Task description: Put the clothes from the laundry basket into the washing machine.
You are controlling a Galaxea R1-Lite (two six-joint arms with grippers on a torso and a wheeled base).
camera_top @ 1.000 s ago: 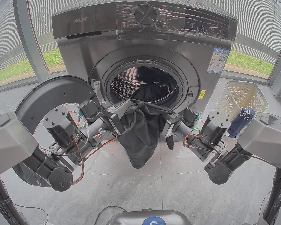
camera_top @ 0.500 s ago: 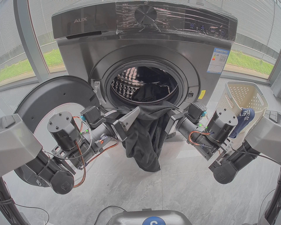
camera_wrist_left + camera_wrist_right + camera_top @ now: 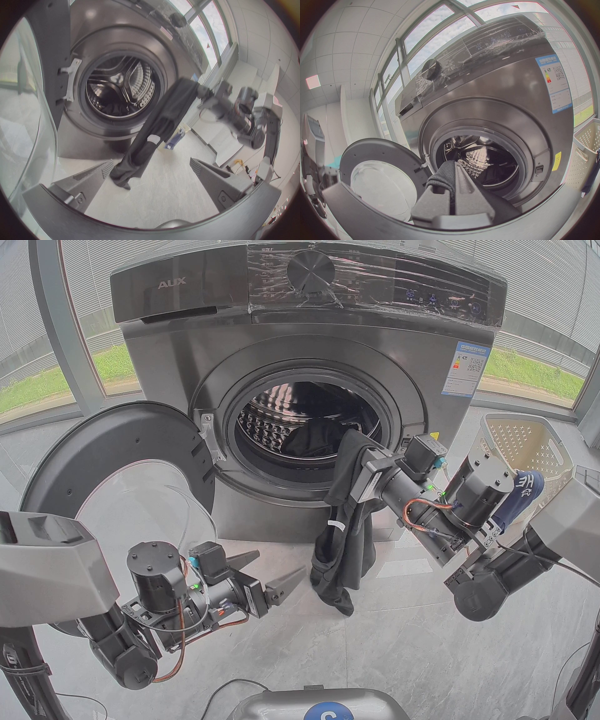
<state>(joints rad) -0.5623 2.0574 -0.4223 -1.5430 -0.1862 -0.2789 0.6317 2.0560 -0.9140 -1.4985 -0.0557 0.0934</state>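
The right gripper (image 3: 454, 175) is clamped shut on a black garment (image 3: 342, 540) at the lower right rim of the washing machine (image 3: 300, 346) opening. The cloth hangs down from it, with its lower end close to the floor (image 3: 387, 646). The left gripper (image 3: 281, 562) sits low beside the garment, spread wide and holding nothing. A second dark garment (image 3: 312, 437) lies inside the drum. The round door (image 3: 119, 452) stands open on the left. On the right, the laundry basket (image 3: 525, 440) has a blue garment (image 3: 515, 499) draped over its rim.

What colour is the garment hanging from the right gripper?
Black, with a small white tag; the limp cloth garment shows best in the head view.
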